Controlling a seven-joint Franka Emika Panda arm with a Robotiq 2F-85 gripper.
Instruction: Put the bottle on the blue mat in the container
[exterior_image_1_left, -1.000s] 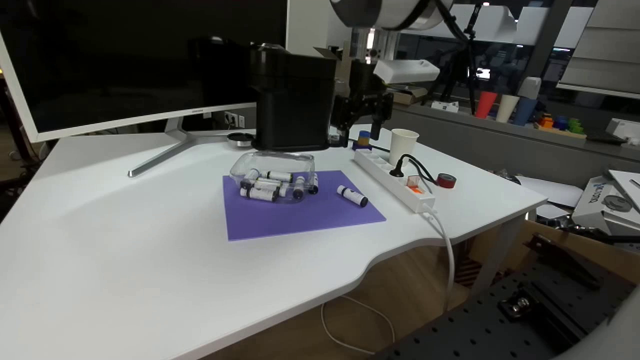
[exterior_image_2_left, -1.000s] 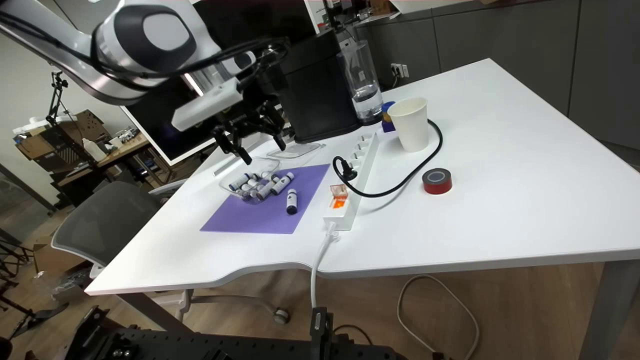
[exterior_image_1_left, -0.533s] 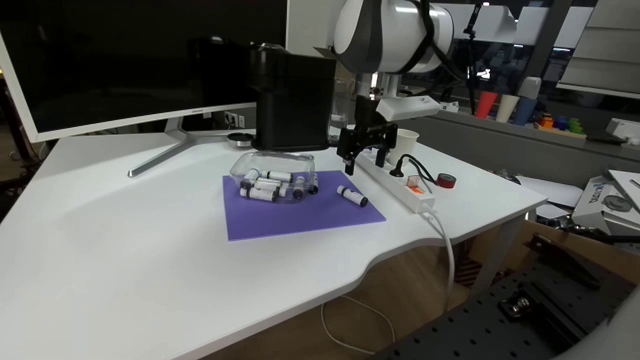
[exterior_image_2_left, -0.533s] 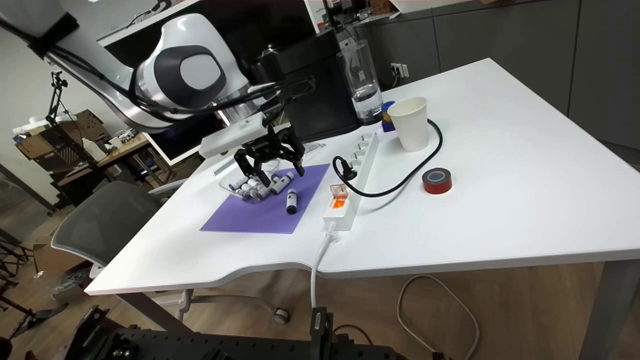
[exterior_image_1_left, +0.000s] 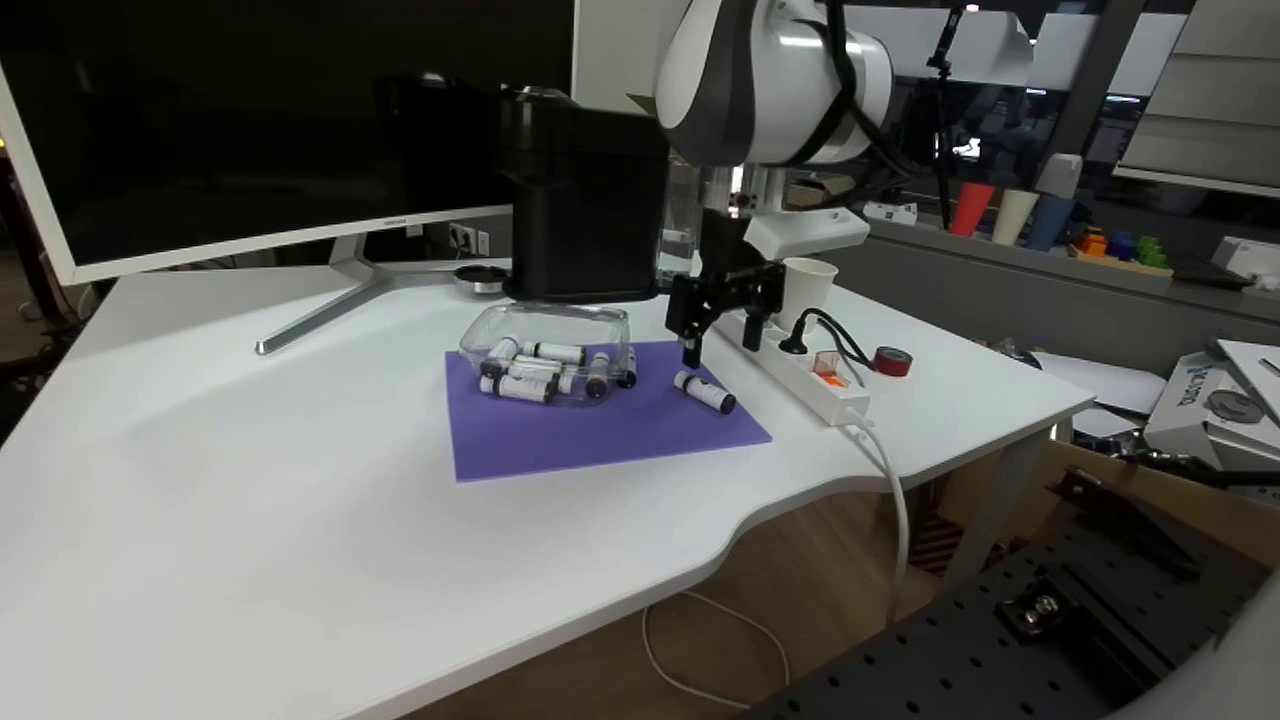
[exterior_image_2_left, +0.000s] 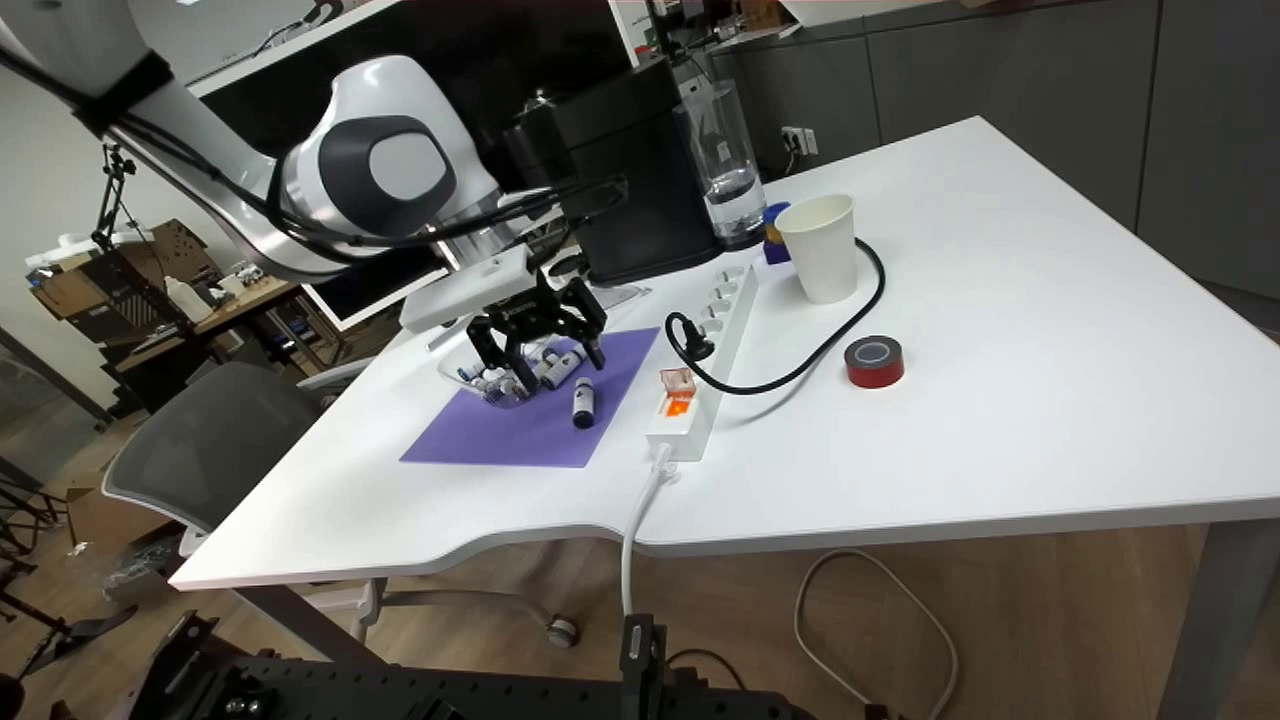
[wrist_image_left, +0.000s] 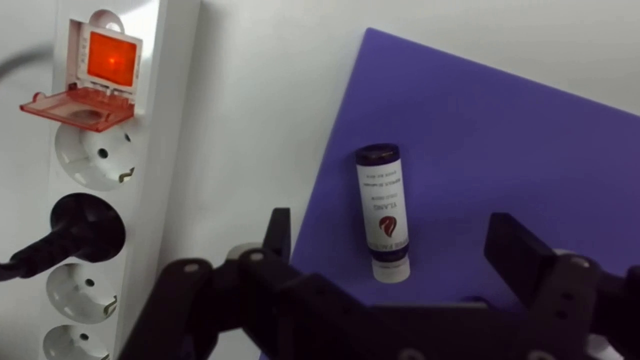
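The bottle (exterior_image_1_left: 704, 391) lies on its side near one edge of the blue-violet mat (exterior_image_1_left: 600, 445). It also shows in an exterior view (exterior_image_2_left: 584, 402). In the wrist view the bottle (wrist_image_left: 384, 205) has a white label, a dark base and a white cap. The container (exterior_image_1_left: 560, 325) looks like a clear plastic tray, partly on the mat, with several similar bottles in it; my gripper hides part of it in an exterior view (exterior_image_2_left: 450, 372). My gripper (wrist_image_left: 390, 227) is open and empty above the mat, its fingers spread to both sides of the bottle's cap end, not touching it.
A white power strip (exterior_image_1_left: 790, 375) with a black plug (wrist_image_left: 87, 227) lies beside the mat. A paper cup (exterior_image_2_left: 822, 250) and red tape roll (exterior_image_2_left: 874, 362) stand beyond it. A tall black box-like machine (exterior_image_1_left: 590, 200) and a monitor (exterior_image_1_left: 290, 120) stand behind the container.
My gripper has come down and closer to the lying bottle, mostly in the first half second, then a little lower. It stays open. The bottle, mat and container have not moved.
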